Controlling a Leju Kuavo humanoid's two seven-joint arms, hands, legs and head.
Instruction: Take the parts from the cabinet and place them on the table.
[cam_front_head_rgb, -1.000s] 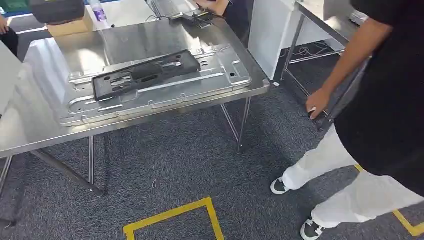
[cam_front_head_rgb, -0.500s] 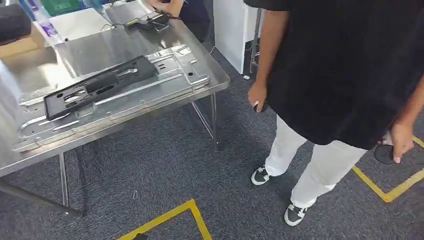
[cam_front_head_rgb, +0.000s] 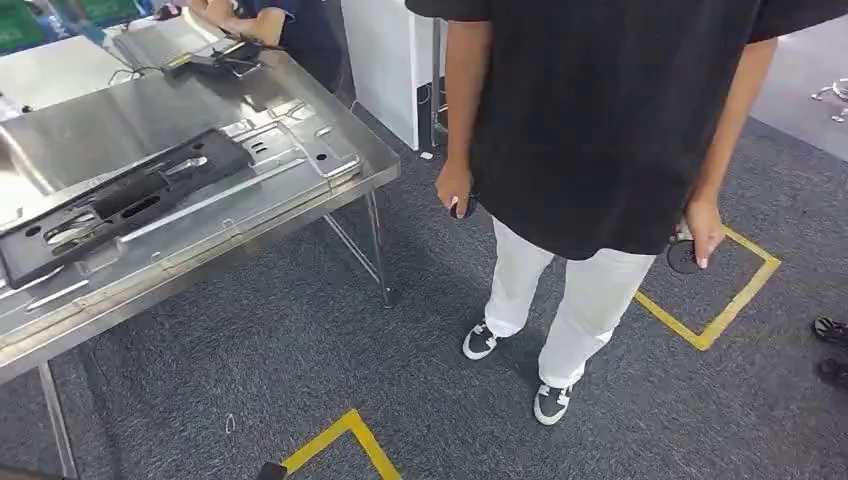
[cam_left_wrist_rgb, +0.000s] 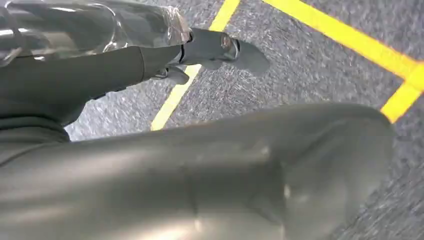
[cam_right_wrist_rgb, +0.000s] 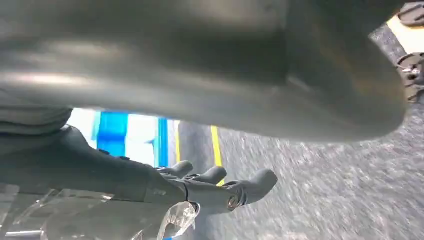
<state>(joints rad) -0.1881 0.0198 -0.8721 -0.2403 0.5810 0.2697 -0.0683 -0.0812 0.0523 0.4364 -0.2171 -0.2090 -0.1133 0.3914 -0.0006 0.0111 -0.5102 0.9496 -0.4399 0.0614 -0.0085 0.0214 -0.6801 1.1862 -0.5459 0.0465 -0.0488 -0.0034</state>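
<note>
Done: black part (cam_front_head_rgb: 120, 205) on surface (cam_front_head_rgb: 330, 205), ten o'clock.
Left: cabinet trips, judged.
Left robot hand (cam_left_wrist_rgb: 210, 50): empty, fingers loosely extended.
Right robot hand (cam_right_wrist_rgb: 220, 187): empty, fingers apart.

Left hand (cam_left_wrist_rgb: 200, 50) and right hand (cam_right_wrist_rgb: 200, 187): dark grey fingers (cam_right_wrist_rgb: 250, 182), smooth matte casing, clear crinkled plastic wrapped around each wrist.

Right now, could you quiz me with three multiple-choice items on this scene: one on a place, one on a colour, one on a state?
1. Where does the black part lie?
A. on the metal tray on the table
B. on the carpet
C. in a person's hand

2. What colour is the floor tape?
A. red
B. yellow
C. white

3. What is the right hand holding?
A. the black part
B. a bottle
C. nothing

Answers: 1 A, it rests flat on the tray. 2 B, yellow lines mark the carpet. 3 C, its fingers are spread over bare floor.
</note>
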